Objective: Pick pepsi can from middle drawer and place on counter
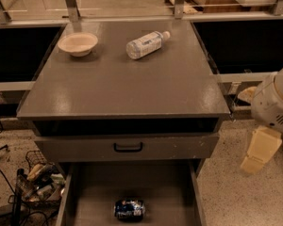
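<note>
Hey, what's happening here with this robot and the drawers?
A one-armed robot is set to fetch the pepsi can, which lies on its side on the floor of the open middle drawer. Nothing is holding it yet. The robot's pincer hangs off to the right of the counter, a little above its top and well away from the can. The counter carries a bowl and a plastic bottle lying on its side.

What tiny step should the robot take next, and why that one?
Probably swing the pincer left and down toward the open middle drawer. It hangs to the right of the counter, touching nothing, while the pepsi can lies on its side on the drawer floor, untouched.
</note>
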You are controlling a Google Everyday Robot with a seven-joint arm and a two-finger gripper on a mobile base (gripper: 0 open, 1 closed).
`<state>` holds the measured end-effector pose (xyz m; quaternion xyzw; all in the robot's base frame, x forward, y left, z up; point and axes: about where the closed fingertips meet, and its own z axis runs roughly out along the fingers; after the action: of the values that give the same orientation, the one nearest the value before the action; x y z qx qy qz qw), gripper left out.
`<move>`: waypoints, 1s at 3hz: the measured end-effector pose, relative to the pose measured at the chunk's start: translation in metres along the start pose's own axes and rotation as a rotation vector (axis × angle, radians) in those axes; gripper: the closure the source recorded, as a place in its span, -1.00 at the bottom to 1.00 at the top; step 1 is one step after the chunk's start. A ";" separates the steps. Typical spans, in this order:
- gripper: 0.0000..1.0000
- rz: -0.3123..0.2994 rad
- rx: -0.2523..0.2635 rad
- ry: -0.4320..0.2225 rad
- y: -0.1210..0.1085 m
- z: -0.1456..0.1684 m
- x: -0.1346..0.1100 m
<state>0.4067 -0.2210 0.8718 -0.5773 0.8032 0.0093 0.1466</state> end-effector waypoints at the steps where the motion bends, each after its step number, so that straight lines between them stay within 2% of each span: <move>1: -1.00 0.008 -0.040 -0.003 0.009 0.025 0.010; 2: -1.00 -0.006 -0.103 0.004 0.019 0.055 0.017; 3: -1.00 -0.006 -0.103 0.004 0.019 0.055 0.017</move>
<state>0.3965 -0.2200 0.8123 -0.5865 0.8002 0.0489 0.1153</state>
